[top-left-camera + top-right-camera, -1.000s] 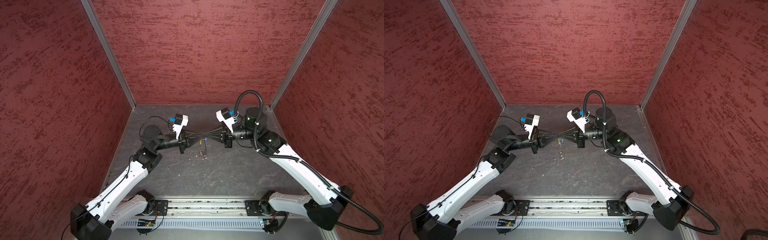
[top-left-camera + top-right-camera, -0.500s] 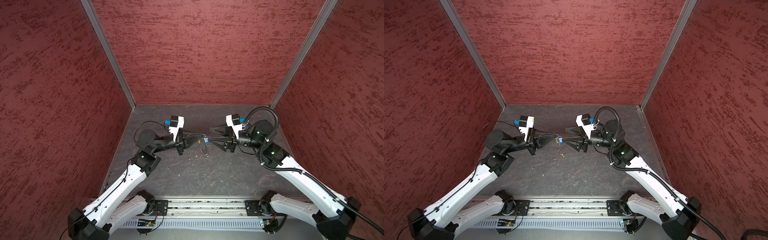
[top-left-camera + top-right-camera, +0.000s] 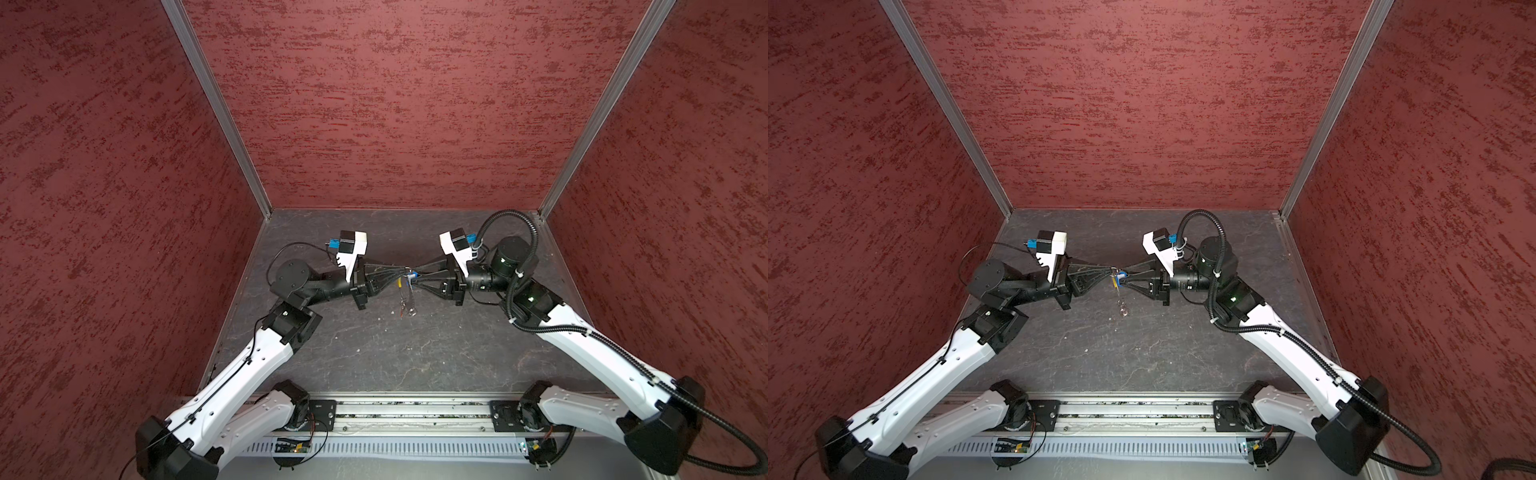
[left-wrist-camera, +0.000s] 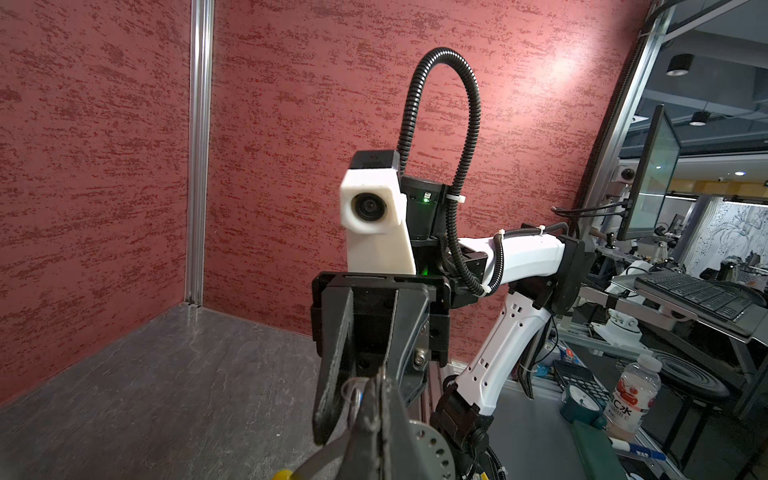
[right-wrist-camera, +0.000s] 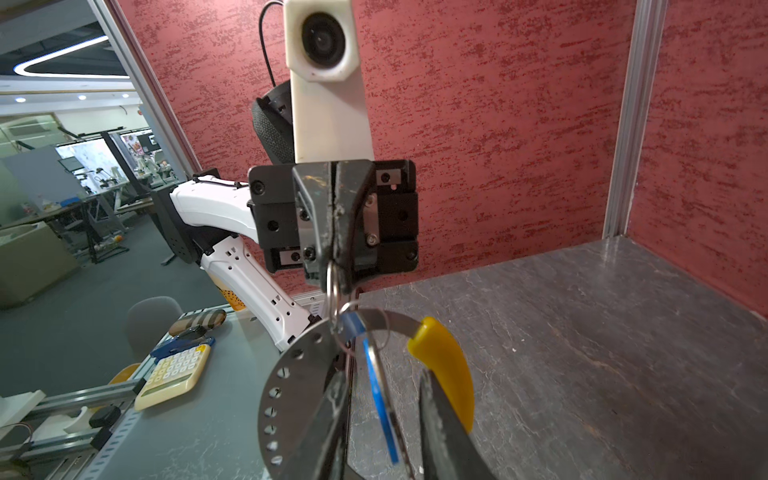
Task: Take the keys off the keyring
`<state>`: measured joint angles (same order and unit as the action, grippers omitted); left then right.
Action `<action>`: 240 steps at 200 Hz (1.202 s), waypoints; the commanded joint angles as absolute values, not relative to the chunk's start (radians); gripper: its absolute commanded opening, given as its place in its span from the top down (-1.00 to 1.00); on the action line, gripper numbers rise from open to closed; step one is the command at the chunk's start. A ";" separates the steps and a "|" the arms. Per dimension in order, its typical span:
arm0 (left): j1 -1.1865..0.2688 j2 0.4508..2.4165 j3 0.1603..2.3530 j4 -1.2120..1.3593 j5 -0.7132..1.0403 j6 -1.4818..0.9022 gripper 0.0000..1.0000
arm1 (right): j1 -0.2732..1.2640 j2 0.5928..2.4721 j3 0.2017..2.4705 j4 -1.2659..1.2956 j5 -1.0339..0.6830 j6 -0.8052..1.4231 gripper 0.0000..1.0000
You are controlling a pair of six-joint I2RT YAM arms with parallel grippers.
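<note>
The keyring [image 5: 395,322] is being held above the table [image 5: 582,353] by the left gripper [image 5: 334,282], its jaws being pressed fully together on it, so that its yellow piece [image 5: 449,374] is hanging free. The right gripper [image 5: 382,376] is being set with jaws partly open on either side of the blue tag [image 5: 380,399], apparently not yet pinching it, probably for pulling that tag off.

Both top views look steeply down from high overhead, sharing the whole table [image 3: 374,353]. My left wrist camera [image 5: 322,39] and right wrist camera [image 4: 368,208] sit close, facing each other; both show my left gripper [image 5: 334,272], right gripper [image 5: 386,386] and the keyring [image 5: 444,374].
</note>
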<state>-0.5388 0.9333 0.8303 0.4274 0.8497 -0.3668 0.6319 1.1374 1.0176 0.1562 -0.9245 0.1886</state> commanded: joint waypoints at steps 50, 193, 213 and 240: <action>-0.555 0.926 0.810 0.469 0.788 -0.376 1.00 | 0.647 1.152 1.036 0.233 -0.975 0.213 1.00; -0.544 0.911 0.756 0.652 0.749 -0.445 1.00 | 0.709 1.171 0.996 0.179 -0.898 0.171 1.00; -0.534 0.908 0.755 0.644 0.761 -0.449 1.00 | 0.709 1.166 0.992 0.161 -0.868 0.165 1.00; -0.527 0.903 0.767 0.600 0.803 -0.424 1.00 | 0.709 1.115 1.009 0.083 -0.775 0.121 0.59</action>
